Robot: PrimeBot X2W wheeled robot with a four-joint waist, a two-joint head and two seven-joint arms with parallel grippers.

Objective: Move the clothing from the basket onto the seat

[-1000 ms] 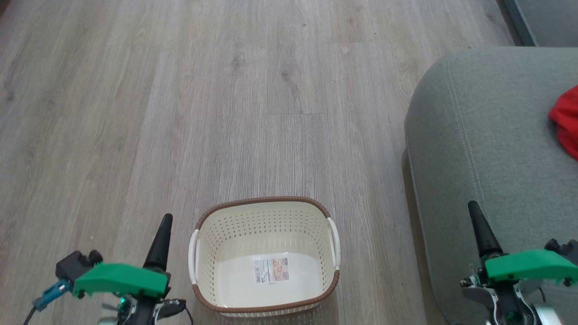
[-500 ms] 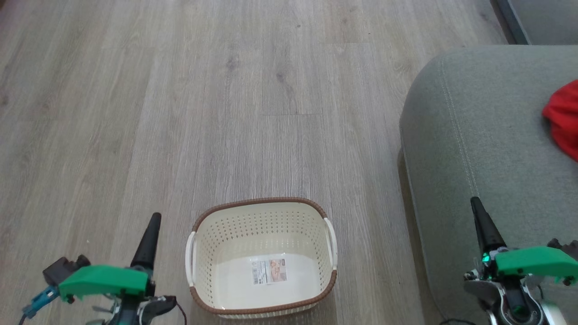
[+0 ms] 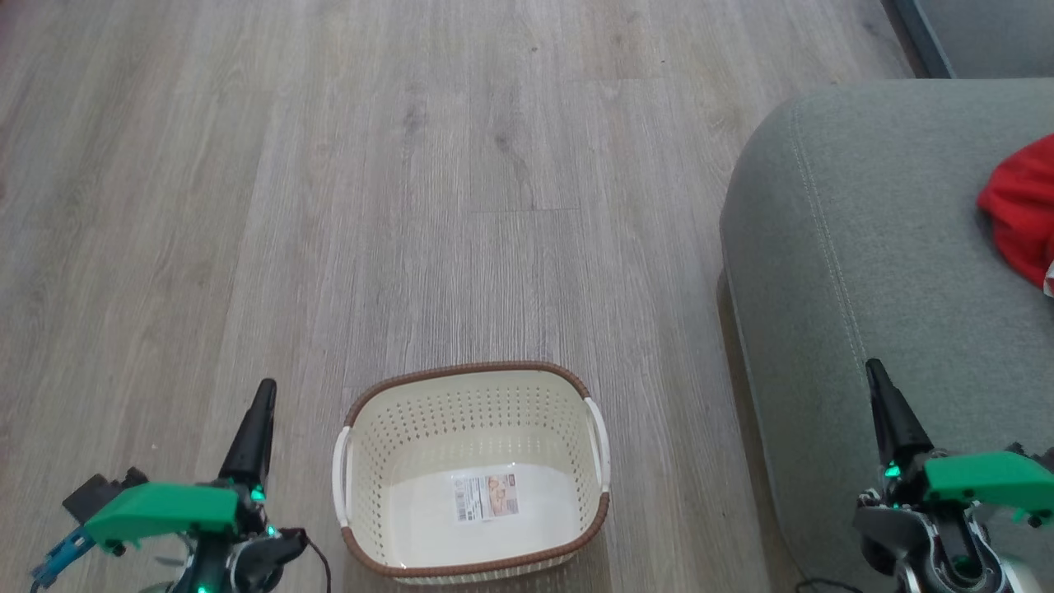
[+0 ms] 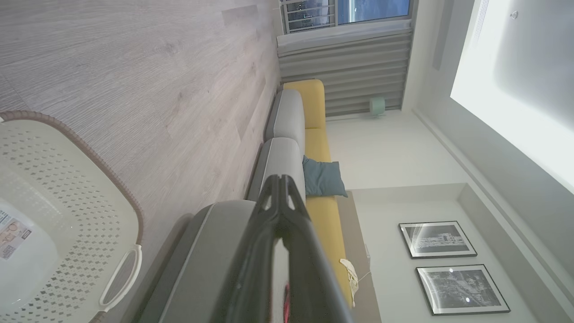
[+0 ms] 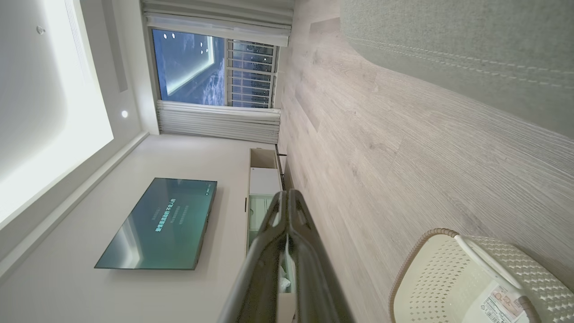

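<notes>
The left tool (image 3: 263, 394), pinched closed and empty, hangs beside the cream perforated plastic basket (image 3: 464, 369) on the wood floor (image 3: 412, 165), the right tool (image 3: 874, 372), likewise closed, over the grey-green upholstered seat (image 3: 865, 247), where bright red fabric clothing (image 3: 1019, 210) lies.

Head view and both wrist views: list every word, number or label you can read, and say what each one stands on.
Paper label on the floor of the basket: printed lines and a small picture, too small to read.
Wall screen in the right wrist view: several lines of pale characters, lying sideways, too small to read.
No text here is clear enough to quote.
</notes>
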